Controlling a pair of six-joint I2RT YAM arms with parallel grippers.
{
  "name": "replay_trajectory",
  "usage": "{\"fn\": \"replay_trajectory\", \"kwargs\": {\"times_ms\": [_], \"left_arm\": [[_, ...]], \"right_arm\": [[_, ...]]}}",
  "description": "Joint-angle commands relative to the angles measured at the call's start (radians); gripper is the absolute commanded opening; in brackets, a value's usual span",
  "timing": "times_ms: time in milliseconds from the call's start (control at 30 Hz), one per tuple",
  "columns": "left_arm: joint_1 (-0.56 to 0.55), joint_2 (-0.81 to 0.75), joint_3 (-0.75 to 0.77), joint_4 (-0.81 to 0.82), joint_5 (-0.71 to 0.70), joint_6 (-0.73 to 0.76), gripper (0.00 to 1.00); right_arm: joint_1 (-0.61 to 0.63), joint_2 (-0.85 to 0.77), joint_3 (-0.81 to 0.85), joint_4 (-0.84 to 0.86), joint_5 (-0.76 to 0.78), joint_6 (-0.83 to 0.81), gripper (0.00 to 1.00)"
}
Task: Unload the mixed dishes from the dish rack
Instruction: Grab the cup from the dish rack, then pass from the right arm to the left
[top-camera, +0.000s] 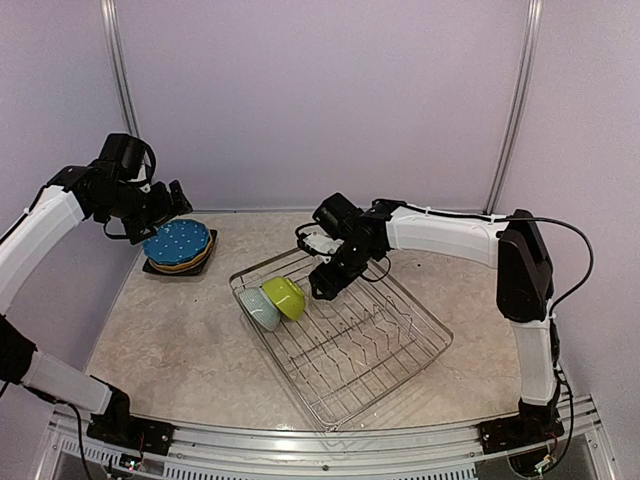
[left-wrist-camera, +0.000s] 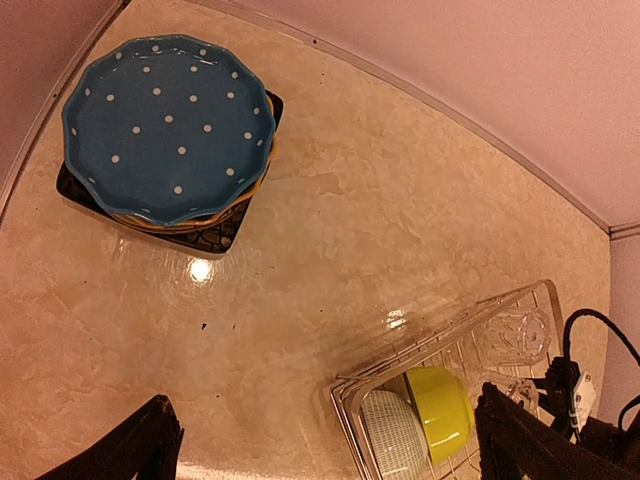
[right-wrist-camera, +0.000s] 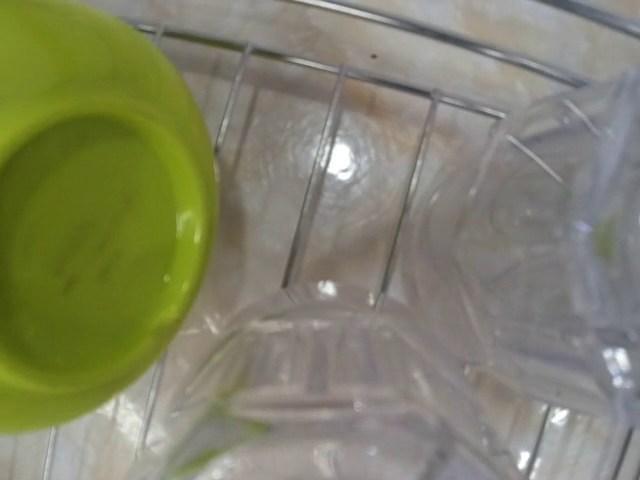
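The dish rack (top-camera: 400, 375) lies in the middle of the table. At its left end a lime bowl (top-camera: 285, 297) and a pale-blue bowl (top-camera: 260, 308) stand on edge. My right gripper (top-camera: 322, 284) reaches down into the rack's back corner. Its fingers do not show in the right wrist view, where a clear glass (right-wrist-camera: 330, 390) fills the bottom, close to the camera. A second glass (right-wrist-camera: 540, 270) is to the right and the lime bowl (right-wrist-camera: 90, 220) to the left. My left gripper (left-wrist-camera: 325, 460) hangs open and empty over bare table, above and beside the blue-dotted plate (left-wrist-camera: 168, 125), which tops a stack on the black square plate (left-wrist-camera: 215, 232).
The plate stack (top-camera: 178, 245) sits at the back left near the wall. A raised edge (top-camera: 250, 212) runs along the back of the table. The rack (left-wrist-camera: 450, 340) shows with both bowls in the left wrist view.
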Motion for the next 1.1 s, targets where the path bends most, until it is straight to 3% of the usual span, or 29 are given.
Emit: {"fn": "replay_trajectory", "kwargs": {"times_ms": [0, 433, 800, 1067], "left_arm": [[0.009, -0.017, -0.009, -0.01, 0.01, -0.002, 0.99], [-0.02, -0.01, 0.043, 0.051, -0.049, 0.079, 0.99], [-0.122, -0.128, -0.09, 0.388, -0.037, 0.294, 0.99], [-0.235, -0.142, -0.132, 0.513, -0.058, 0.466, 0.99]], "right_arm": [[0.009, -0.002, 0.031, -0.017, 0.011, -0.006, 0.55], [-0.026, -0.14, 0.108, -0.103, -0.112, 0.021, 0.41], [-0.102, -0.277, 0.142, -0.151, -0.284, 0.04, 0.36], [-0.226, -0.371, 0.141, -0.095, -0.503, 0.114, 0.33]]}}
